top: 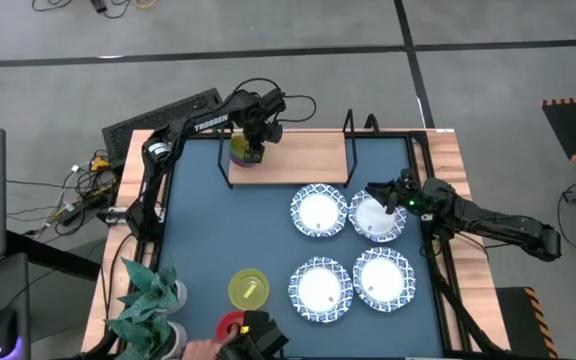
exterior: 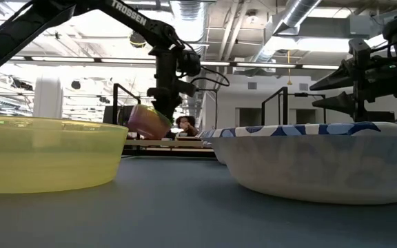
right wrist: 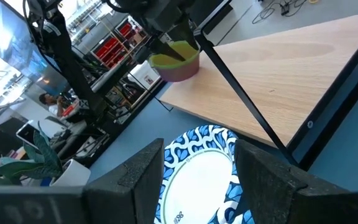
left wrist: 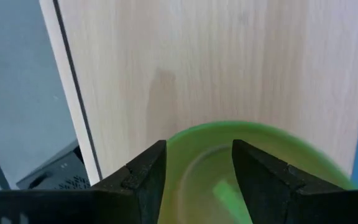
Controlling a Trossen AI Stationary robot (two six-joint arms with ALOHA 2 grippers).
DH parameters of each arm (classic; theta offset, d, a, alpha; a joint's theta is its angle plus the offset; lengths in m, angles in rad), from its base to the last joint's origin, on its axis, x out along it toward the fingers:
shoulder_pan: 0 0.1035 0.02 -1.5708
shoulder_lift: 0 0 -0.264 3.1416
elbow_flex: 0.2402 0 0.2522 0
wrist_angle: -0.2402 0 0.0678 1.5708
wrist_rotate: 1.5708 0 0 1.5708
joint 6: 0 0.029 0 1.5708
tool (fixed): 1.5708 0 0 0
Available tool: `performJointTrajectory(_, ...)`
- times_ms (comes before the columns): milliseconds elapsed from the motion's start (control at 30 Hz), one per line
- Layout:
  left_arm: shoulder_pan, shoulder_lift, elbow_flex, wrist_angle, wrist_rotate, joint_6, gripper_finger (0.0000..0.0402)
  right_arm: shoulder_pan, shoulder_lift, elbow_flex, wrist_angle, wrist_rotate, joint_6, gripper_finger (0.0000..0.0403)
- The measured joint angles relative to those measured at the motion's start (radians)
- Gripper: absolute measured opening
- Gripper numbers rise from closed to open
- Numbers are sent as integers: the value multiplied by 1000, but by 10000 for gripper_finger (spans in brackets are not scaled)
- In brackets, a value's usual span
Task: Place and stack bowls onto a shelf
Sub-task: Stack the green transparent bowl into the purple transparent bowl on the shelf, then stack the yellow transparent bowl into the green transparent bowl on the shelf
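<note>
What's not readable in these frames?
- Purple bowl: in the left wrist view the green bowl nested in it hides it.
- Red bowl: high view, partly covered by a dark object at the bottom edge.
- Shelf: low view, mostly blocked by the near bowls.

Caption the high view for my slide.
Left gripper holds stacked green bowl over the shelf.

The left gripper (top: 252, 152) is covering much of the green bowl (top: 240, 150) at the shelf's (top: 298, 160) left end — whether its fingers are pinching the rim is too small to tell. At the table's front edge, something dark is overlapping the red bowl (top: 230, 324).
</note>
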Motion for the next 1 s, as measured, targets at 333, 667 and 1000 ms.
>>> performJointTrajectory(333,-30,0,8,33,1,-116,171,0,0,0,0,1,-1,220)
performJointTrajectory(667,-57,-15,10,30,3,-193,171,0,0,0,0,1,-3,220)
performJointTrajectory(1000,-72,-66,10,0,-5,-214,171,0,0,0,0,0,-2,220)
